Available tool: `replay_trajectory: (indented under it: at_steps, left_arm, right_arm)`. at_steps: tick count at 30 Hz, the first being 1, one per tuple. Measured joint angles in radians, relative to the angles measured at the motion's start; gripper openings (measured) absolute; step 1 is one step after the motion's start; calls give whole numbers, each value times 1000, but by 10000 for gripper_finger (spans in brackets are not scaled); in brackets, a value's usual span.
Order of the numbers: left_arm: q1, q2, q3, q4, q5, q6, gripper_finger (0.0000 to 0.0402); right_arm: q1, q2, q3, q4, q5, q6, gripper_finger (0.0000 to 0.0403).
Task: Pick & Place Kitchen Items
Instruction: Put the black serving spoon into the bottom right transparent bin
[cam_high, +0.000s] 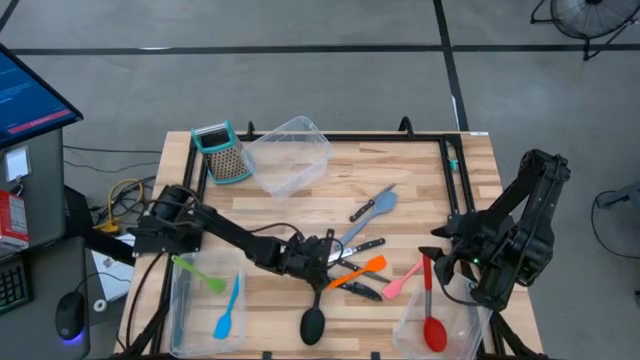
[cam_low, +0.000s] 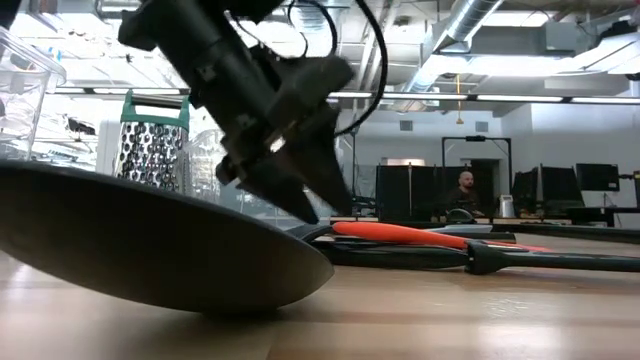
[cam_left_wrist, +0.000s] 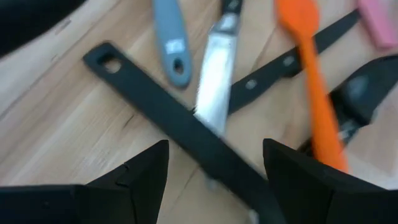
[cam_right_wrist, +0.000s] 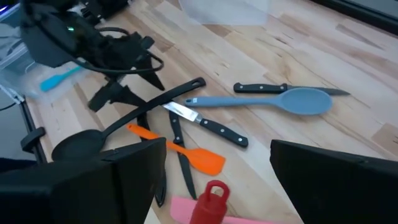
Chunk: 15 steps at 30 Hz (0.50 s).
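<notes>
Black ladle (cam_high: 318, 308) lies on the bench (cam_high: 400, 190), left tool (cam_high: 330, 255) poised open over its handle, holding nothing.
High view: rigid, light-looking, probably best pinched mid-handle; right tool (cam_high: 440, 262) waits open by a tub. Low view: smooth wood underneath, an open workshop behind with a seated person. Left wrist view: handle crosses a knife (cam_left_wrist: 214, 68) between the fingers (cam_left_wrist: 140, 174).

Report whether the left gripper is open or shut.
Open: the left gripper has its fingers spread on either side of the black ladle handle, not yet closed.
</notes>
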Motion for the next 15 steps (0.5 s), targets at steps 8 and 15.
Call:
replay_trajectory:
  at_steps: [8,15]
  left_arm:
    - [0,11,1,-14,4,-7,240]
    - [4,34,3,-30,56,-34,200]
  right_arm:
    - [0,0,0,28,4,-56,282]
    - [0,0,0,41,4,-56,282]
